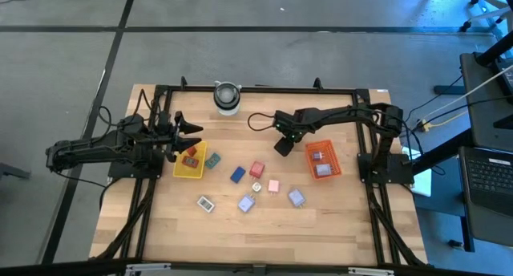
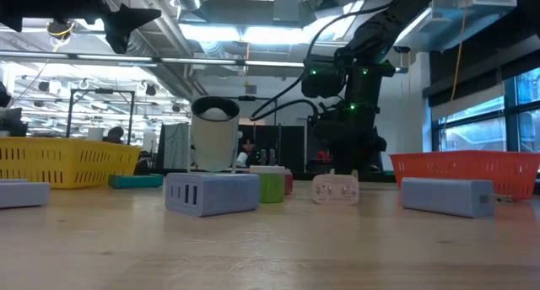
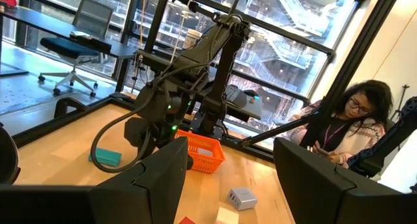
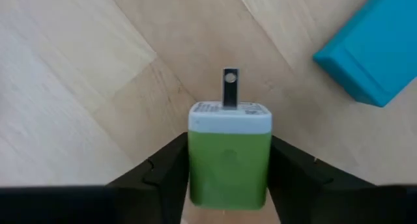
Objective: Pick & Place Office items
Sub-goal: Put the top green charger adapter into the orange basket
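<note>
My right gripper [image 1: 283, 148] points down over the table's middle, left of the orange-red tray [image 1: 309, 160], and is shut on a green block with a white end and a metal prong [image 4: 229, 162]. A teal block [image 4: 371, 51] lies on the wood beside it. My left gripper [image 1: 191, 134] hangs open above the yellow tray [image 1: 179, 170], which holds a red piece [image 1: 191, 159]; its fingers stand wide apart in the left wrist view [image 3: 229, 175]. Blue [image 1: 237, 175], red [image 1: 256, 169], pink [image 1: 273, 186], lavender [image 1: 247, 202] and white [image 1: 206, 203] pieces lie flat on the table. My right gripper pinches the green block by its two green side faces [image 4: 195, 168], one finger [image 4: 163, 175] on each side. It comes from above, pointing down. The white end and prong [image 4: 229, 87] point outward, level with the table. Whether the block is clear of the wood, I cannot tell.
A grey-white cylinder [image 1: 227, 97] stands at the far edge. The orange-red tray holds lavender pieces [image 1: 319, 156]. Another teal piece [image 1: 212, 159] lies beside the yellow tray, and a lavender one [image 1: 296, 198] lies near the front. A seated person [image 3: 345, 129] is beyond the table.
</note>
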Available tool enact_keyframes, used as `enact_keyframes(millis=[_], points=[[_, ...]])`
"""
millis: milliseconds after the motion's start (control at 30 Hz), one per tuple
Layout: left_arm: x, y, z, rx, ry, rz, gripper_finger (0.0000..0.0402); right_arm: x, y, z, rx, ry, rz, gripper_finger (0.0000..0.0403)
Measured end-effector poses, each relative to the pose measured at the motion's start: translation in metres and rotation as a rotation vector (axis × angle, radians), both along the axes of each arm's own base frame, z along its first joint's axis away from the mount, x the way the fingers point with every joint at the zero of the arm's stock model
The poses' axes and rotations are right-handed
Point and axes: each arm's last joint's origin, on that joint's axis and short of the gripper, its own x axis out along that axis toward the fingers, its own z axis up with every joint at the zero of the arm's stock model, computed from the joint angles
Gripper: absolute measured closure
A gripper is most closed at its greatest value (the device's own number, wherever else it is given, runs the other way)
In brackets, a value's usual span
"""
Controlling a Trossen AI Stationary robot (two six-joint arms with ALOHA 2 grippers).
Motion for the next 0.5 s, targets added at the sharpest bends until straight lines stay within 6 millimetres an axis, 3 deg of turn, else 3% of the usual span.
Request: enact_keyframes(millis=[133, 333, 500], points=[[0.0, 0.0, 0.0, -0.001, 0.003, 0.0, 0.0178, 0.0, 0.0, 0.0, -0.003, -0.004, 0.002, 0.0255], [0.0, 0.0, -0.001, -0.004, 0.009, 0.0, 0.0178, 0.0, 0.0, 0.002, -0.003, -0.011, -0.001, 0.0255], [0.0, 0.0, 0.0, -0.003, 0.003, 0.0, 0.0178, -0.001, 0.0, 0.019, -0.016, -0.054, -0.004, 0.0255]])
